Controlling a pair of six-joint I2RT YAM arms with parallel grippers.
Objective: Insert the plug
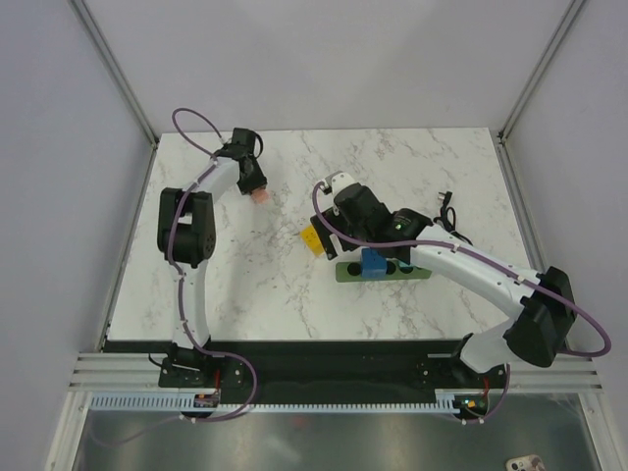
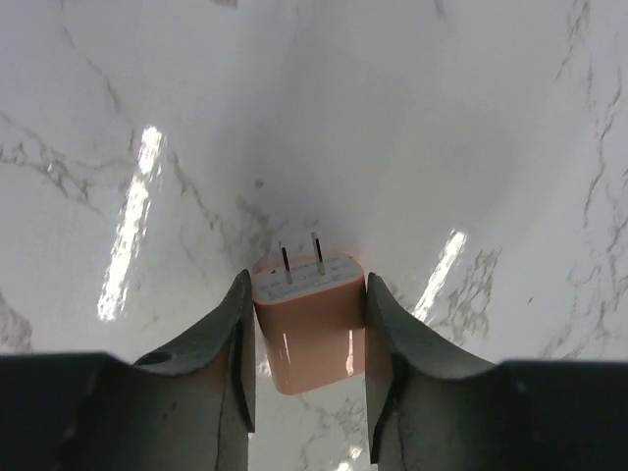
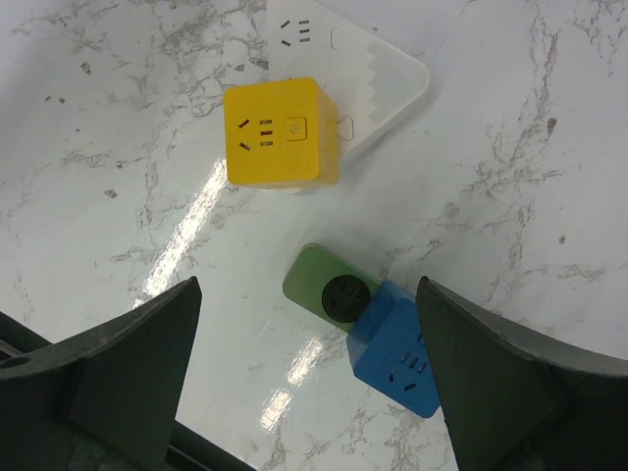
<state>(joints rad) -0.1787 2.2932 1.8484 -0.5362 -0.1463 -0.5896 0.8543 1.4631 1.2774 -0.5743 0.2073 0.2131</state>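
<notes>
Closest to the lens on the left wrist feed, I see the left gripper (image 2: 307, 289) clamped on a pink block (image 2: 312, 329). Its two dark fingers (image 2: 231, 339) press against the block's left and right sides at the bottom centre of the frame. Two metal prongs (image 2: 316, 250) stick out of the block's far face toward the top of the frame, over the white marble table (image 2: 442, 128). On the overhead camera this gripper sits in the upper left of the tabletop, well apart from everything else.

Moving right, the right wrist feed shows a yellow block (image 3: 282, 132) in the upper middle, socket face up. It overlaps the edge of a white socket piece (image 3: 378, 78) behind it. Below it, toward the lower centre, lies the green power strip (image 3: 306, 278), with one round black socket (image 3: 343, 297) showing. The plug (image 3: 397, 353), bright blue, sits on the strip just right of that socket, low and right of centre. I cannot tell whether it is fully seated. Overhead, it stands about midway along the strip, right of the table's centre.

The right gripper (image 3: 306, 294) hangs above the strip, its fingers spread wide at the lower left and lower right of the frame, holding nothing.
</notes>
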